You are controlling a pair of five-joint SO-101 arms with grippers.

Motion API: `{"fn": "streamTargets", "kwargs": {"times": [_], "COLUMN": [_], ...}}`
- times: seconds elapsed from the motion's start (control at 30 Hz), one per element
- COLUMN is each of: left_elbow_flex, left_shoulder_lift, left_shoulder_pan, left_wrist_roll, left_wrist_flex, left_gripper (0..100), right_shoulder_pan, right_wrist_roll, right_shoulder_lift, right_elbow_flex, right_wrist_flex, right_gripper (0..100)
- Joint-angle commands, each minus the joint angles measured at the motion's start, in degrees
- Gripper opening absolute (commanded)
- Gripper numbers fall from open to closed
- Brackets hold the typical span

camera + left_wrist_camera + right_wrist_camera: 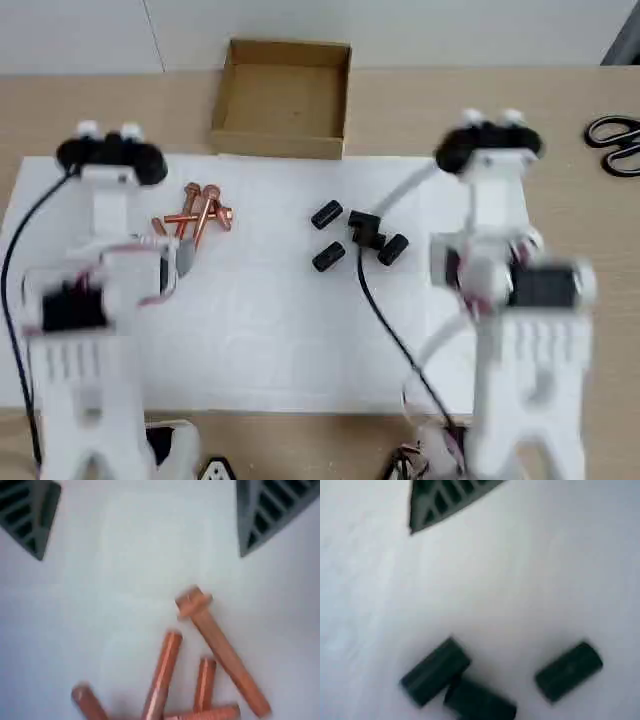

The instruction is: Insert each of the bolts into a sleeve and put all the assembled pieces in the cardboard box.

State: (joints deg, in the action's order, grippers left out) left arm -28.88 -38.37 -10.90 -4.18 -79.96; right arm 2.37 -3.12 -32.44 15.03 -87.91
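Copper-coloured metal bolts point(220, 650) lying by left tool point(140, 555), hanging open, black, possibly plastic cylindrical sleeves point(435, 672) lying by right tool point(440, 502), state untellable.

- The high view looks steeply down from behind the 2 arms point(100, 300), across the white sheet point(270, 340) toward the cardboard box point(283, 95) at the upper centre of the frame.
- The left wrist view faces down at the sheet from very close, onto the bolts point(220, 650). The high view shows them left of centre.
- The right wrist view faces down equally close, onto the sleeves point(434, 672). The high view shows them at centre.
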Motion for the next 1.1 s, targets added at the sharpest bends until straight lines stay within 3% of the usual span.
{"fn": "streamTargets", "kwargs": {"times": [0.0, 0.3, 0.8, 1.07], "left_elbow_flex": [13.67, 25.45, 26.86, 26.86], "left_shoulder_lift": [16.62, 36.22, 37.1, 37.19], "left_shoulder_pan": [-0.09, 0.62, 0.88, 0.88], "left_wrist_roll": [-0.35, -0.53, -7.12, -8.53], "left_wrist_flex": [-6.77, -11.78, -12.75, -13.19], "left_gripper": [24, 24, 24, 24], "right_shoulder_pan": [1.01, 1.27, 11.12, 11.03], "right_wrist_roll": [-0.09, 10.37, 20.22, 25.58], "right_shoulder_lift": [18.68, 39.78, 51.3, 56.57], "right_elbow_flex": [-11.6, -24.26, -29.54, -29.54], "right_wrist_flex": [-3.21, -3.21, 7.6, 9.19], "right_gripper": [21.0, 20.9, 20.9, 20.8]}}
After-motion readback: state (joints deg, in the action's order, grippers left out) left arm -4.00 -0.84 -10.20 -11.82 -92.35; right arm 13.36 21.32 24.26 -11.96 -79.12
